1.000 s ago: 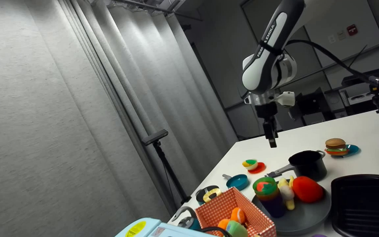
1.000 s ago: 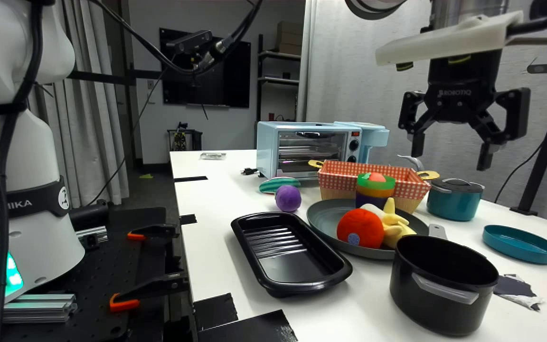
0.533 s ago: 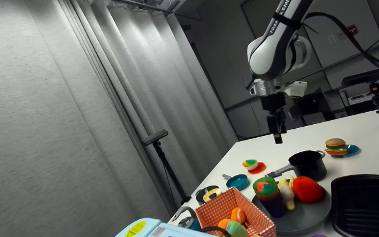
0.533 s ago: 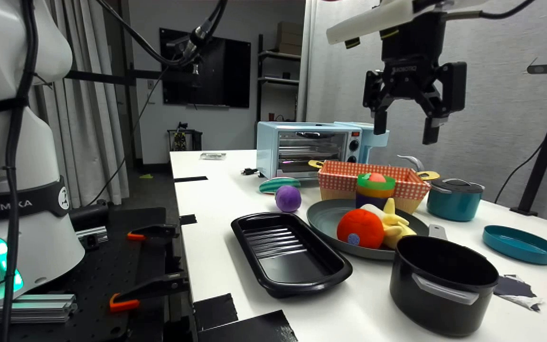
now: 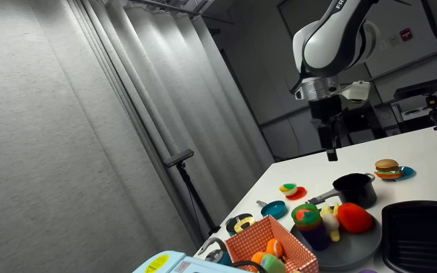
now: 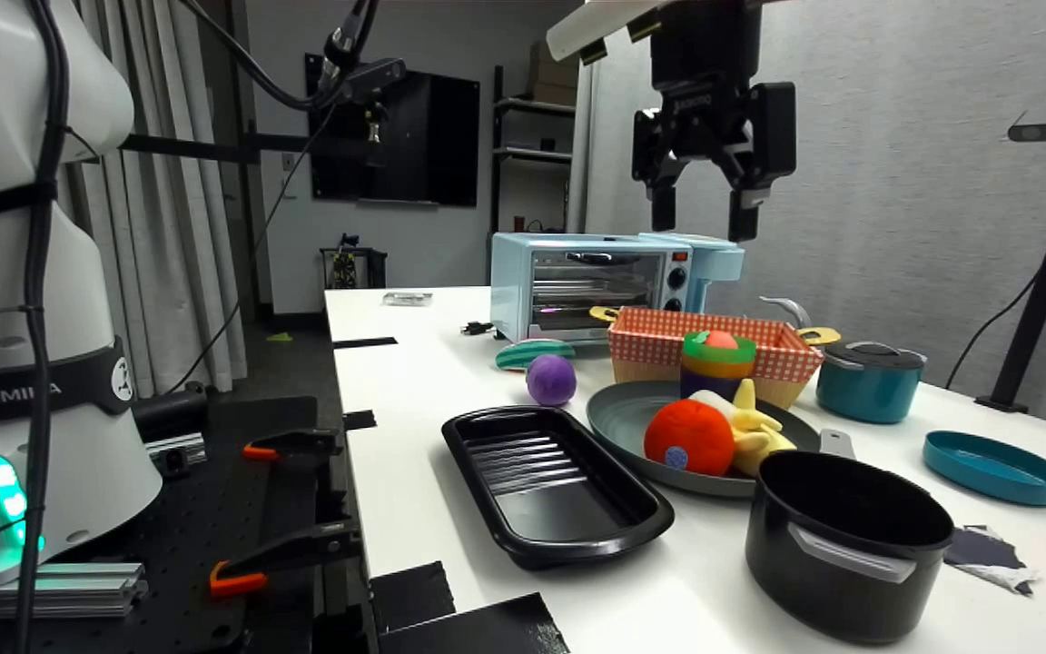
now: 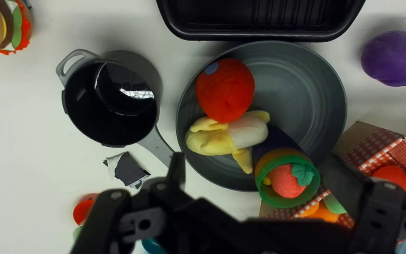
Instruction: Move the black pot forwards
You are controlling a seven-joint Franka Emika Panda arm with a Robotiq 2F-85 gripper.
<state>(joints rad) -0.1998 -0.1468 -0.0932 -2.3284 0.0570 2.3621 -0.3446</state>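
The black pot (image 5: 357, 193) stands upright on the white table, with a long grey handle and a small loop handle. It also shows in an exterior view (image 6: 850, 554) at the front right. In the wrist view the pot (image 7: 111, 102) is at the upper left, and looks empty inside. My gripper (image 6: 704, 218) is open and empty, high above the table and apart from the pot. It also shows in an exterior view (image 5: 331, 154) above and behind the pot. In the wrist view its fingers (image 7: 258, 167) are spread wide over the pan area; the left finger overlaps the pot handle's end.
A grey pan (image 6: 623, 413) with a red toy, a banana and stacked cups lies beside the pot. A black ridged tray (image 6: 550, 490), a checkered basket (image 6: 668, 331), a toaster oven (image 6: 596, 282), a teal pan (image 6: 995, 465) and a burger (image 5: 387, 168) stand around.
My gripper has moved left and away in an exterior view, and right and slightly up in the exterior view with the curtain. It stays open. The pot has not moved.
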